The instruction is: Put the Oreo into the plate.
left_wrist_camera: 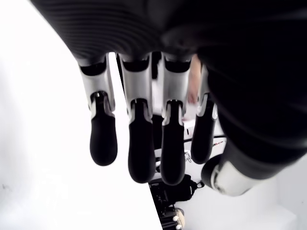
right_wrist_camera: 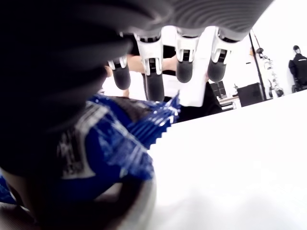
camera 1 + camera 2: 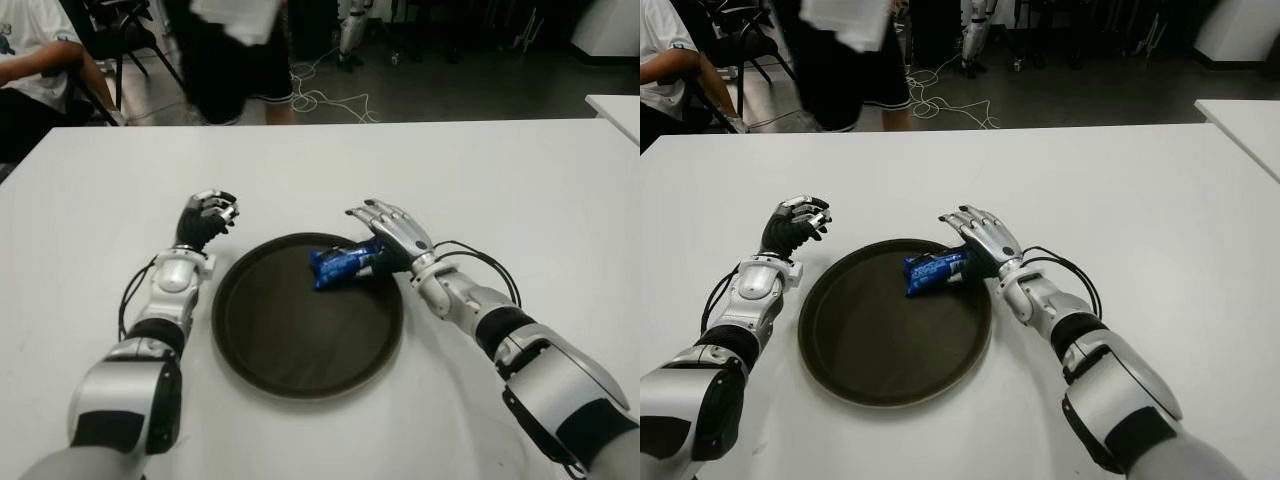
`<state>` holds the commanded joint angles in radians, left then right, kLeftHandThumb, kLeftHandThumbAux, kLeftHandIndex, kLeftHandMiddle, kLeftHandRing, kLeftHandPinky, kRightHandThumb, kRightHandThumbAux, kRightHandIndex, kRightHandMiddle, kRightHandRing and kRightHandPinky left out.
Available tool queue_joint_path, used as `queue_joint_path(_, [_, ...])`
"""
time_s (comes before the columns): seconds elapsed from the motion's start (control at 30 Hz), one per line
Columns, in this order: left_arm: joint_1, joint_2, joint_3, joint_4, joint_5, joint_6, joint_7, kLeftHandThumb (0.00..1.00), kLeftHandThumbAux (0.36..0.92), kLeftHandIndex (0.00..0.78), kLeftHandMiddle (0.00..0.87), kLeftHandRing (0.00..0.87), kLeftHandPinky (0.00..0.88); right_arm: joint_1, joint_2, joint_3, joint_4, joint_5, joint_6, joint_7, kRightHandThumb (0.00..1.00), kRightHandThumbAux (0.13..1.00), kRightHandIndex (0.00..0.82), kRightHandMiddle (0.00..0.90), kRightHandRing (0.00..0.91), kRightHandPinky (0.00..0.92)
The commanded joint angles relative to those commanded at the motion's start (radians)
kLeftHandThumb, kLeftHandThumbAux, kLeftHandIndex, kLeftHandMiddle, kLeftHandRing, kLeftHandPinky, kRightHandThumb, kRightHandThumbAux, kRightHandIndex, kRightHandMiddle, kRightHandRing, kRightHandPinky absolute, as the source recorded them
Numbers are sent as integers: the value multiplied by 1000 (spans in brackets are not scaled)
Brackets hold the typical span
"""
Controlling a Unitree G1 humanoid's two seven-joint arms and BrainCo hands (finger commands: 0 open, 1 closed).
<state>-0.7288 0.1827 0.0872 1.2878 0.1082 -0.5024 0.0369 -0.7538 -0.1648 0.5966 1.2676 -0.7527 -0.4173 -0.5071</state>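
- The Oreo [image 3: 345, 265], a blue pack with white print, lies at the far right part of the plate [image 3: 290, 350], its right end at the rim.
- The plate is a dark, round, shallow dish on the white bench [image 3: 500, 190], between the two arms.
- The right hand [image 3: 392, 232] is at the plate's far right rim, right over the pack's right end. Its four fingers [image 2: 154, 86] are stretched out flat and point away from the robot, not wrapped round the pack.
- In the right wrist view the pack sits close under the palm, with the thumb side dark against it. I cannot tell whether the thumb presses the pack or only lies next to it, so I cannot tell whether this hand grips it or has let go.
- The left hand [image 3: 207, 220] shows just beyond the plate's left rim, apart from it. Its fingers [image 1: 140, 143] are curled in a loose fist, as the eye views show, and it holds nothing.
- Black cables [image 3: 480, 262] loop along the right forearm near the wrist.
- Beyond the bench's far edge a person [image 3: 235, 50] in dark shorts stands, and another person [image 3: 35, 60] in a white shirt sits at the far left.
- White cables [image 3: 320, 95] lie on the floor behind them.
- A second white bench [image 3: 620, 110] shows at the far right edge.
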Motion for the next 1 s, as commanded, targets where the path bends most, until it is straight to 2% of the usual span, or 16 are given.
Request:
queue_joint_path(0.6, [3,-5,16,-1,-13,-22,-23,688,717,425,532,554,578,0,20,-62,9,70,31,48,2,829,70,2,0,0])
queue_joint_path(1.0, [2,-5,22,1,-15,-15,-31,690,717,424,536,568,594,8,30,-93,11,96,43,46,60,836,95,26,0,0])
